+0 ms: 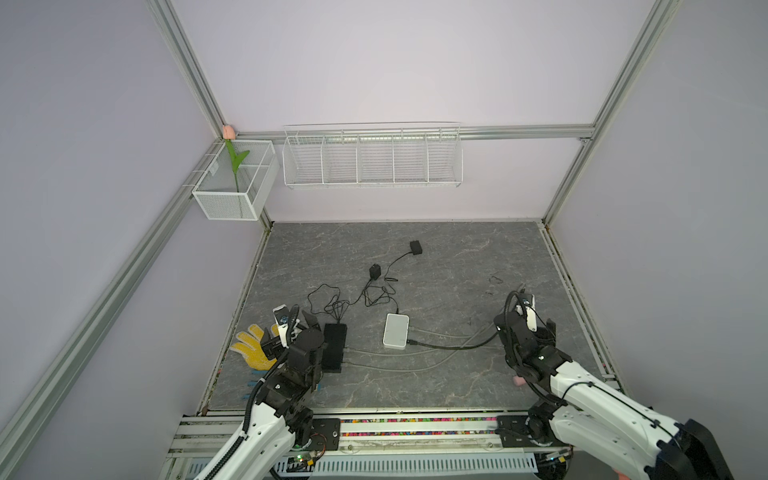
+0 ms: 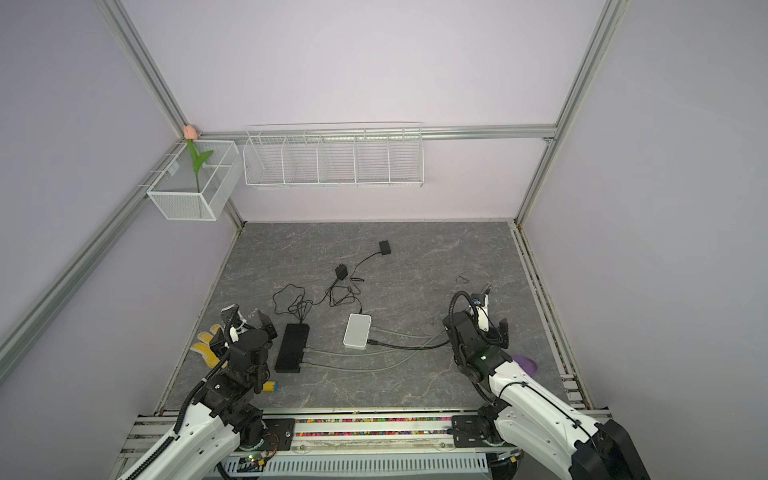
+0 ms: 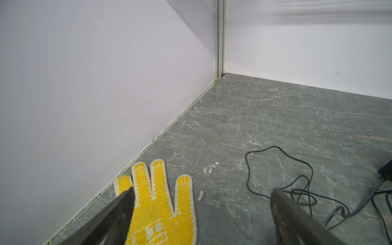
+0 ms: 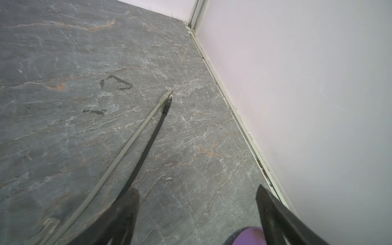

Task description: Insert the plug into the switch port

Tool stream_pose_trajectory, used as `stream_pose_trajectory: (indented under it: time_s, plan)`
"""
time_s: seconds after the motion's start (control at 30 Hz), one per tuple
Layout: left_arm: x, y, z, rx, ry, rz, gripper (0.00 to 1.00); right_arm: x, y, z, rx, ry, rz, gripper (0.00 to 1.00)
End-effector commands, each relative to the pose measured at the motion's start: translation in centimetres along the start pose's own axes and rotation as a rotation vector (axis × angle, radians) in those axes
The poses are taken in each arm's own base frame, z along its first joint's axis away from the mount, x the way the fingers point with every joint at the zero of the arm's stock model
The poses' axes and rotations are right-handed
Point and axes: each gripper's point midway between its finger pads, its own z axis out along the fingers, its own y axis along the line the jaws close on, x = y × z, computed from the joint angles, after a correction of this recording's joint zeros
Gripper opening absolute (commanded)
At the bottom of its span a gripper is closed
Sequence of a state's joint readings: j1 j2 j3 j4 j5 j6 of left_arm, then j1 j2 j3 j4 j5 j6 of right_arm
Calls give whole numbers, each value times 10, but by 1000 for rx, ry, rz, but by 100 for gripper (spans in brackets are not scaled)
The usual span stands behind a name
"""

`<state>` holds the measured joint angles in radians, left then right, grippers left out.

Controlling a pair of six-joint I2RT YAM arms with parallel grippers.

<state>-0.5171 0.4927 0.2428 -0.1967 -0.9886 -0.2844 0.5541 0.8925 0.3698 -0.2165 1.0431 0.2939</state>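
Note:
Two switches lie on the grey floor: a white switch (image 1: 395,331) in the middle and a black switch (image 1: 334,347) to its left. Grey cables and a black cable (image 1: 453,345) run from them to the right, under my right arm. In the right wrist view, a grey plug (image 4: 167,95) and a black plug (image 4: 166,106) lie loose side by side, well ahead of my right gripper (image 4: 197,191). That gripper is open and empty. My left gripper (image 3: 202,193) is also open and empty, just left of the black switch and over a yellow glove (image 3: 157,203).
Thin black power leads (image 1: 332,301) with two black adapters (image 1: 375,272) trail behind the switches. A purple object (image 2: 524,363) lies beside my right arm near the right wall. White wire baskets (image 1: 372,160) hang on the back wall, above the floor.

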Motion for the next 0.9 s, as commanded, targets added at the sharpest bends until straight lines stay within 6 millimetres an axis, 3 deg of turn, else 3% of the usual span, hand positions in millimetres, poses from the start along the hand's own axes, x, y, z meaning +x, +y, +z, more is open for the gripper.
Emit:
stream_pose_trajectory:
  time_s: [0.0, 0.2, 0.4, 0.7, 0.87]
  plan:
    - [1, 7, -2, -17, -6, -17, 99, -2, 11, 3, -53, -17, -20, 89]
    - [1, 2, -3, 24, -14, -16, 99, -9, 26, 12, -85, -20, -34, 89]
    - [1, 0, 2, -4, -2, 7, 99, -10, 25, 25, -110, -1, 10, 89]
    - [8, -16, 20, 4, 78, 65, 99, -13, 30, 26, -146, -16, 8, 90]
    - [8, -16, 23, 23, 73, 48, 99, -19, 36, 32, -159, -31, 13, 90]
